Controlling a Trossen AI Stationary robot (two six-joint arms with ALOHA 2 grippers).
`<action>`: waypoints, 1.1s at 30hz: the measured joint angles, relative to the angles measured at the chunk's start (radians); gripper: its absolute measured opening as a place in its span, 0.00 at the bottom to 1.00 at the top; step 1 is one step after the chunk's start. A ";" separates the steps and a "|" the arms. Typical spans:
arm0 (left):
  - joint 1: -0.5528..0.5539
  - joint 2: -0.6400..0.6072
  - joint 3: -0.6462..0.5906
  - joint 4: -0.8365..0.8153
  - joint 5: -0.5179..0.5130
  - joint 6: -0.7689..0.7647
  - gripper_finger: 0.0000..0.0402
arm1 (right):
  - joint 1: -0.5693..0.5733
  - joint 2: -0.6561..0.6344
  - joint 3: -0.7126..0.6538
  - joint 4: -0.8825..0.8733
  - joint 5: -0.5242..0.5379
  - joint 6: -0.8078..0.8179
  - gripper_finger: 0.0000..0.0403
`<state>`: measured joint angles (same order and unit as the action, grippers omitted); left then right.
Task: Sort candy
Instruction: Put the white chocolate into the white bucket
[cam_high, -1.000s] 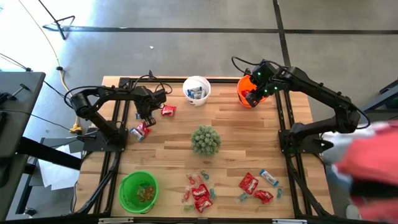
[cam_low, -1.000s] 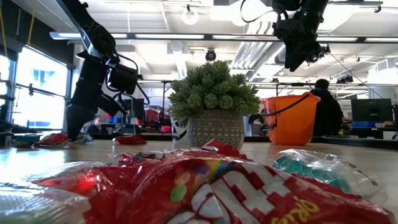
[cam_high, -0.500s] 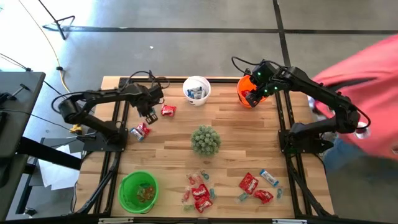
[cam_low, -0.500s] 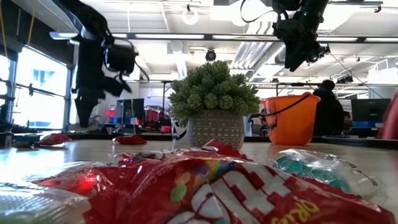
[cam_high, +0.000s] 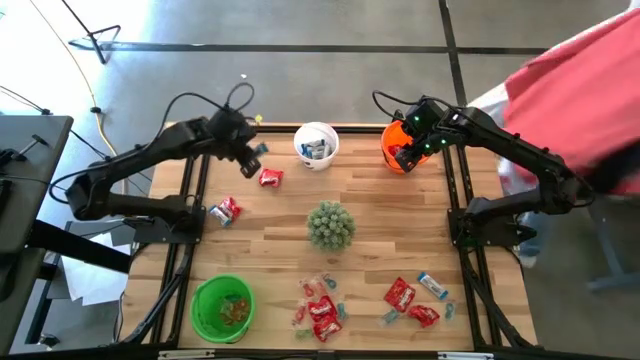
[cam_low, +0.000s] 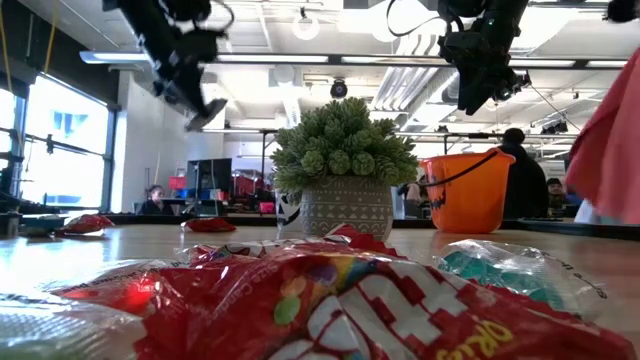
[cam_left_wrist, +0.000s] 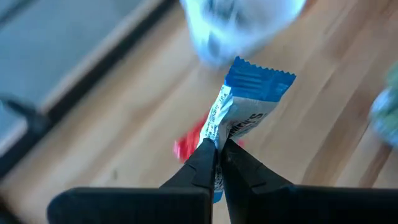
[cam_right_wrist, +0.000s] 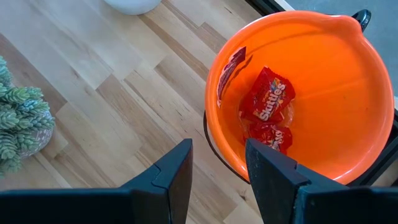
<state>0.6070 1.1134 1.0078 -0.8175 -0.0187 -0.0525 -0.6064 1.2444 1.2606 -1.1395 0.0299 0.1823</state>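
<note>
Left gripper (cam_left_wrist: 217, 151) pinches a crinkly blue-and-white wrapped candy (cam_left_wrist: 244, 109); right gripper (cam_right_wrist: 217, 163), fingers parted, above round orange bucket (cam_right_wrist: 348, 81).

One camera hangs overhead looking straight down on the table (cam_high: 380, 225), another peers level across it from tabletop height, both sharing the spiky plant (cam_high: 330, 225) mid-table.

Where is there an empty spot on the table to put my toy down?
Bare wood lies between the green bucket and the plant, and between the plant and the orange bucket. The near edge is crowded with candy. Red packets lie near the white bucket, where the left tool holds a blue-and-white candy.
</note>
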 joint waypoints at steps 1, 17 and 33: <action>-0.004 -0.005 0.012 0.025 0.003 0.000 0.02 | 0.000 0.000 0.000 0.000 0.000 0.000 0.36; -0.045 0.216 0.118 0.485 0.087 0.010 0.02 | 0.000 0.000 0.000 0.000 0.000 0.000 0.36; -0.046 0.452 0.319 0.533 0.103 0.030 0.06 | 0.000 0.000 0.000 0.000 0.000 0.000 0.36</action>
<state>0.5606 1.5656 1.3265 -0.2845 0.0841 -0.0227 -0.6064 1.2442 1.2603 -1.1396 0.0300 0.1825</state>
